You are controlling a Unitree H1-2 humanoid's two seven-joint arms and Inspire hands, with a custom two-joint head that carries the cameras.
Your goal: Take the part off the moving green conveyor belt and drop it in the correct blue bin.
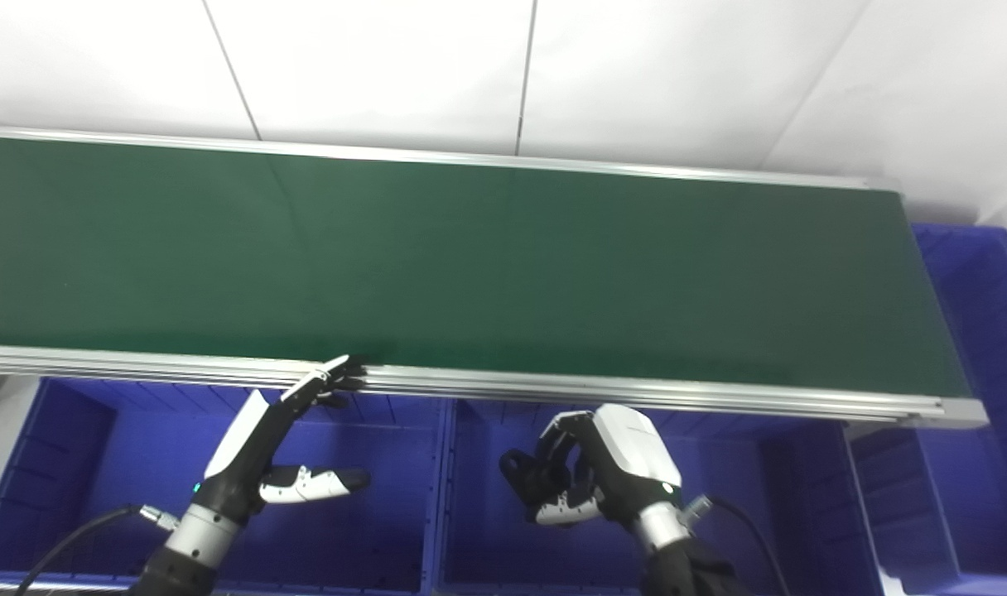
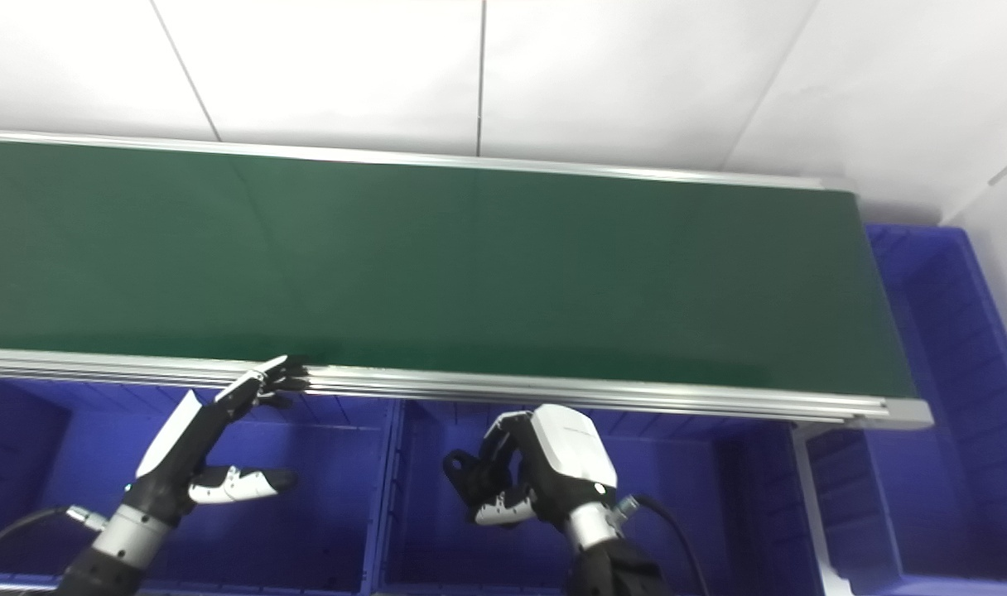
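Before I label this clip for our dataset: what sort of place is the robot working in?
Probably a sorting station on a mock factory line: a long green conveyor belt in an aluminium frame, blue plastic bins lined up below its near edge, and plain white wall panels behind.

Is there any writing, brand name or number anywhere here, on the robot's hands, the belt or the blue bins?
No readable text anywhere.
Right hand: faint grey marking on its white shell, too blurred to read.
Left hand, belt and bins: no text visible.
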